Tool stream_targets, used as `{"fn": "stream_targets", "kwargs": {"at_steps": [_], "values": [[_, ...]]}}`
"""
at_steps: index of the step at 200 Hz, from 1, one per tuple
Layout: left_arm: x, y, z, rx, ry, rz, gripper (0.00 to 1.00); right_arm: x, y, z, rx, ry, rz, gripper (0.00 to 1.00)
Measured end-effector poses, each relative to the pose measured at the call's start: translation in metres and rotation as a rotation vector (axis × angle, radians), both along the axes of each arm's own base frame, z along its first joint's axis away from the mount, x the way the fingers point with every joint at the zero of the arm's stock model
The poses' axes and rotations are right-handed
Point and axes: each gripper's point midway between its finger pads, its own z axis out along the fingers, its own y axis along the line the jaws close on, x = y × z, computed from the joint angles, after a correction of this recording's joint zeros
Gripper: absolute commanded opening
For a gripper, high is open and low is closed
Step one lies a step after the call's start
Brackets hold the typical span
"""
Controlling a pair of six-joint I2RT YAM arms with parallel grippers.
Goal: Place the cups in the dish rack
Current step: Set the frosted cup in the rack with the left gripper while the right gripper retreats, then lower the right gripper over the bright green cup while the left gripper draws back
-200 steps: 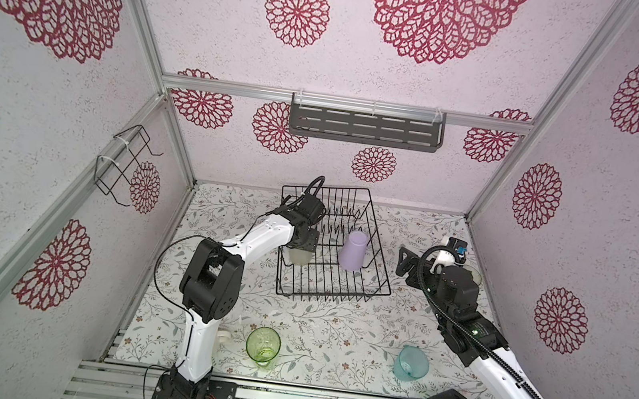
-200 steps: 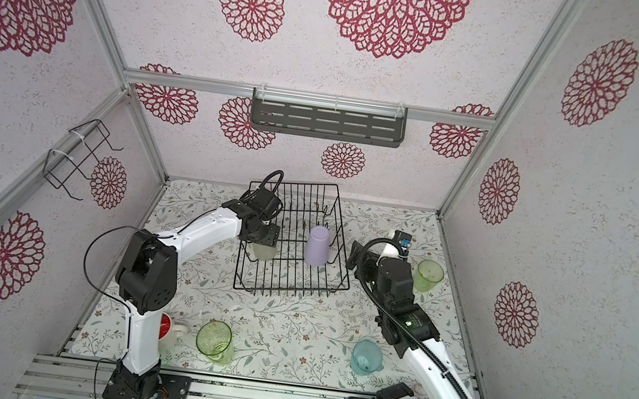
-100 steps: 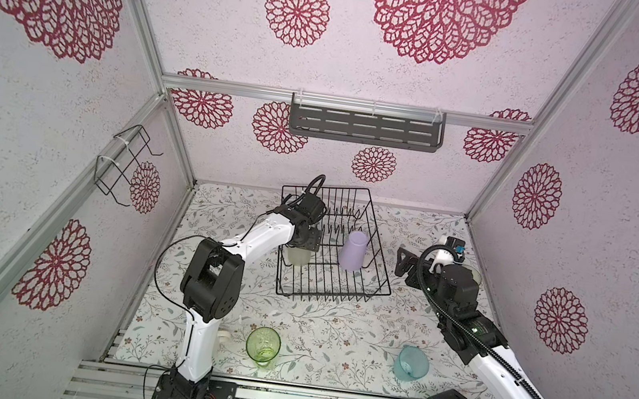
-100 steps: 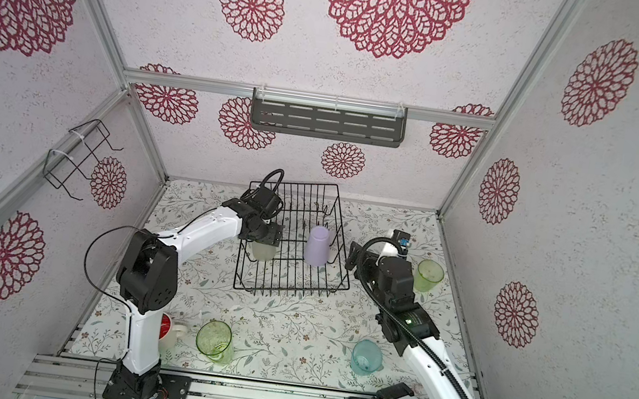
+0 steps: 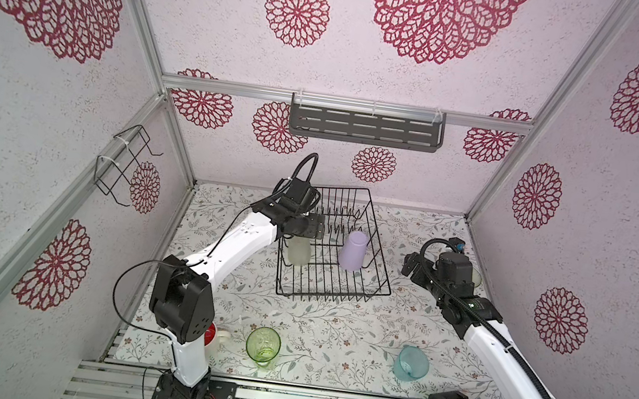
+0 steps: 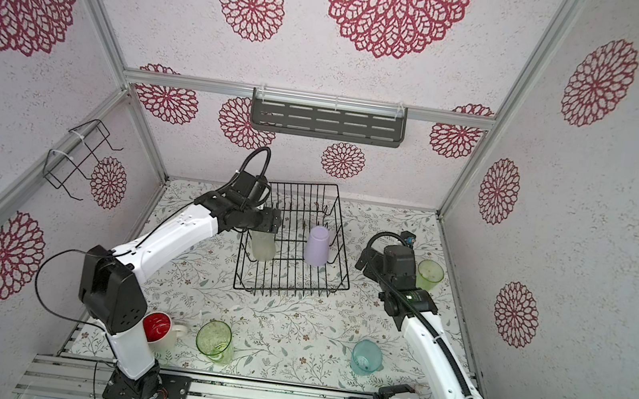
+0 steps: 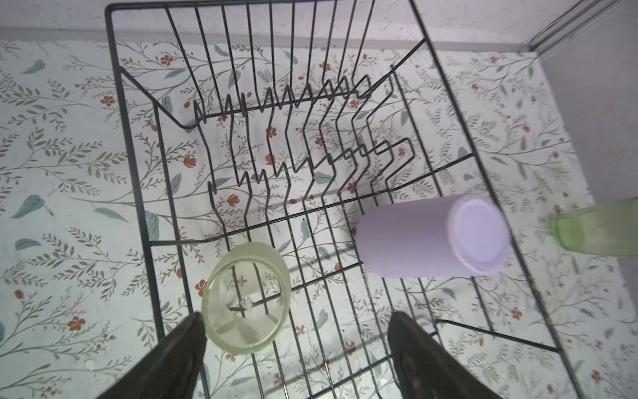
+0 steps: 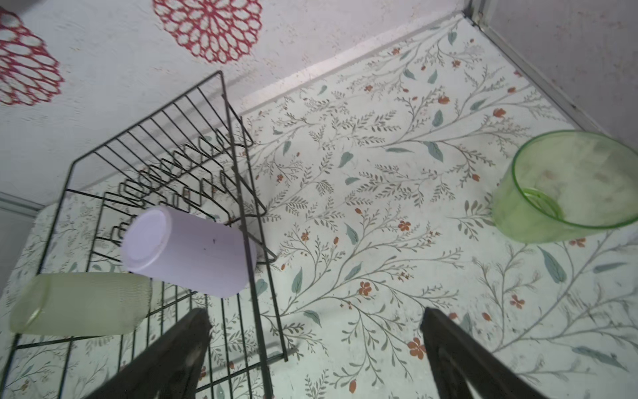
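The black wire dish rack (image 5: pixel 324 276) sat at the back of the floral worktop (image 5: pixel 334 328). It held two cups. A lilac plastic tumbler (image 5: pixel 353 251) stood base-up by its right wall, probably so it would drain. A frosted whitish tumbler (image 7: pixel 247 304) stood in its near left corner; which end was up was unclear.

The left claw (image 7: pixel 295 321) hung just above that tumbler with its jaws spread wide and nothing in them. One finger (image 7: pixel 193 328) was beside the tumbler's edge, so the cup looked delivered and the arm free to lift away.

The right claw (image 8: pixel 316 314), fully open and empty, hovered right of the rack. It was not lined up for the pale green tumbler (image 6: pixel 430 274) beyond it.

A green patterned glass (image 5: pixel 263 346), a white red-lined mug (image 6: pixel 160 328) and a translucent teal cup (image 5: pixel 410 363) waited well in front of the rack.
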Motion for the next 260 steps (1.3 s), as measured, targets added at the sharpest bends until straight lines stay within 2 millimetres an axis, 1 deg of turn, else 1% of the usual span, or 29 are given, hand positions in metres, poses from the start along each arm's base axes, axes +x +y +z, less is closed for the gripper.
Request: {"fn": "stream_targets", "kwargs": {"at_steps": [21, 42, 57, 75, 85, 90, 97, 102, 127, 152, 166, 180, 203, 220, 226, 244, 251, 260], "values": [[-0.008, -0.001, 0.02, -0.056, -0.037, -0.011, 0.87, 0.0, -0.009, -0.018, -0.011, 0.063, -0.041, 0.99], [-0.019, 0.002, 0.036, -0.097, -0.073, -0.014, 0.87, 0.004, -0.018, -0.028, -0.034, 0.098, -0.059, 0.99], [-0.027, 0.006, 0.05, -0.124, -0.109, -0.011, 0.87, 0.011, -0.026, -0.031, -0.07, 0.121, -0.069, 0.99], [-0.035, 0.012, 0.064, -0.152, -0.158, 0.0, 0.87, 0.025, -0.04, -0.031, -0.122, 0.141, -0.086, 0.98], [-0.04, 0.018, 0.068, -0.158, -0.177, 0.01, 0.88, 0.033, -0.049, -0.032, -0.146, 0.152, -0.094, 0.93], [-0.042, 0.02, 0.071, -0.161, -0.188, 0.015, 0.88, 0.037, -0.053, -0.033, -0.16, 0.163, -0.096, 0.93], [-0.045, 0.025, 0.074, -0.165, -0.201, 0.026, 0.88, 0.042, -0.06, -0.036, -0.177, 0.179, -0.1, 0.88], [-0.046, 0.029, 0.076, -0.165, -0.21, 0.034, 0.88, 0.045, -0.065, -0.037, -0.191, 0.19, -0.1, 0.87], [-0.053, 0.044, 0.083, -0.181, -0.246, 0.063, 0.88, 0.06, -0.09, -0.049, -0.231, 0.245, -0.124, 0.85], [-0.058, 0.063, 0.086, -0.19, -0.27, 0.103, 0.89, 0.066, -0.115, -0.061, -0.248, 0.287, -0.161, 0.81], [-0.058, 0.073, 0.087, -0.196, -0.282, 0.127, 0.89, 0.07, -0.128, -0.066, -0.25, 0.308, -0.177, 0.75], [-0.059, 0.083, 0.085, -0.199, -0.285, 0.15, 0.89, 0.076, -0.138, -0.069, -0.245, 0.324, -0.18, 0.61], [-0.06, 0.093, 0.083, -0.201, -0.287, 0.176, 0.89, 0.088, -0.152, -0.078, -0.234, 0.345, -0.184, 0.59], [-0.061, 0.097, 0.079, -0.203, -0.286, 0.183, 0.9, 0.09, -0.158, -0.088, -0.238, 0.372, -0.187, 0.56], [-0.061, 0.097, 0.078, -0.203, -0.283, 0.183, 0.9, 0.091, -0.159, -0.092, -0.241, 0.385, -0.183, 0.5], [-0.061, 0.098, 0.074, -0.2, -0.276, 0.186, 0.9, 0.095, -0.159, -0.104, -0.254, 0.42, -0.158, 0.24], [-0.061, 0.098, 0.074, -0.2, -0.276, 0.187, 0.9, 0.097, -0.158, -0.11, -0.252, 0.431, -0.144, 0.16], [-0.061, 0.099, 0.074, -0.2, -0.276, 0.188, 0.9, 0.097, -0.156, -0.119, -0.251, 0.449, -0.121, 0.09]]}}
